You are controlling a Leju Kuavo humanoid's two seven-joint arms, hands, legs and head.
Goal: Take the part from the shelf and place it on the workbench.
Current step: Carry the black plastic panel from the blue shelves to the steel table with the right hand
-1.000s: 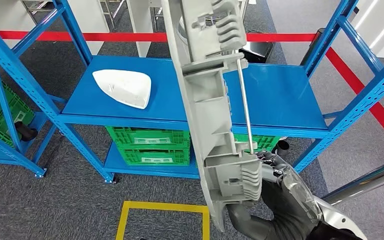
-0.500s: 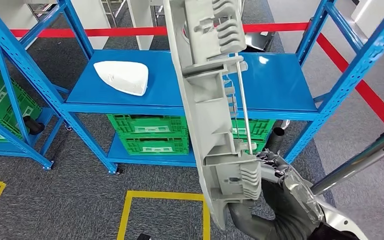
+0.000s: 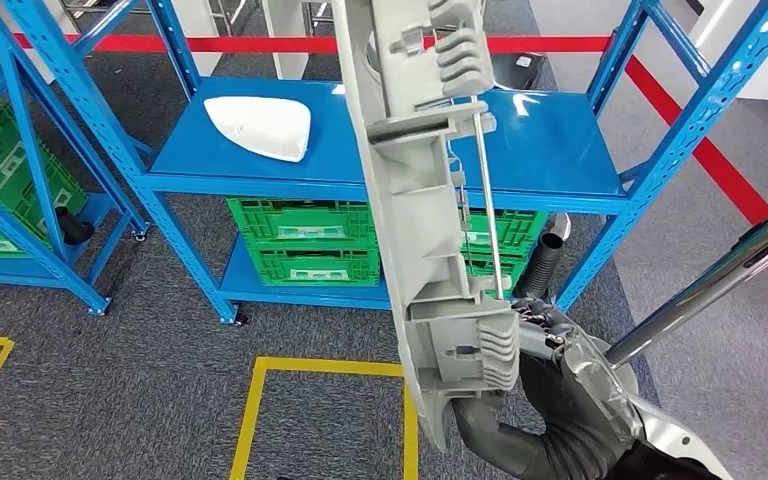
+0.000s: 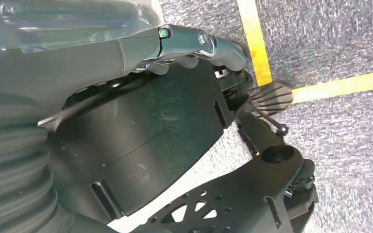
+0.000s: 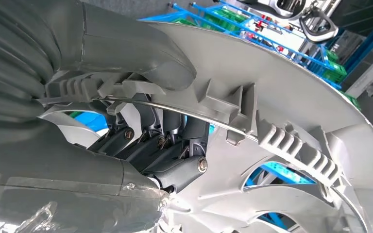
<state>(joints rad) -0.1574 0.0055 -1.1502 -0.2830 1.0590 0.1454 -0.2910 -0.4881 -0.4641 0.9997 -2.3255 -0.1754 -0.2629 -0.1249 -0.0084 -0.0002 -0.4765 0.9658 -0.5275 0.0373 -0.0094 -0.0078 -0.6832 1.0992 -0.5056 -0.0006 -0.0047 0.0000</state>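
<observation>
Nearest to us in the head view, our right hand (image 3: 545, 400) gripped the grey plastic wheel cover (image 3: 410, 200) at its lower rim and held it edge-on and nearly upright, leaning slightly, in front of the camera, so that its ribbed clips and a thin metal retaining ring (image 3: 488, 200) faced the right side. In the right wrist view our thick grey thumb (image 5: 141, 53) pressed over the rim of the cover (image 5: 291, 121) while the darker fingers (image 5: 175, 141) curled behind it, with the wire ring (image 5: 175, 110) running between them. Our left hand (image 4: 194, 46) hung over grey carpet beside a yellow floor line (image 4: 255, 43); its fingers looked curled in, but we could not tell whether it was closed or open. Below the held part, yellow tape (image 3: 260, 420) marked a square on the grey carpet (image 3: 110, 400). A shiny metal tube (image 3: 705, 285) slanted in from the right. Farther off stood the blue shelf (image 3: 560, 150), the cover lifted clear of it and held in front of it. On the left of the same shelf board lay a white triangular moulded part (image 3: 260, 127), and green crates (image 3: 305, 245) sat on the level beneath. A second blue rack (image 3: 20, 150) with another green crate (image 3: 0, 180) stood to the left, and a red tape was strung above the floor behind.
</observation>
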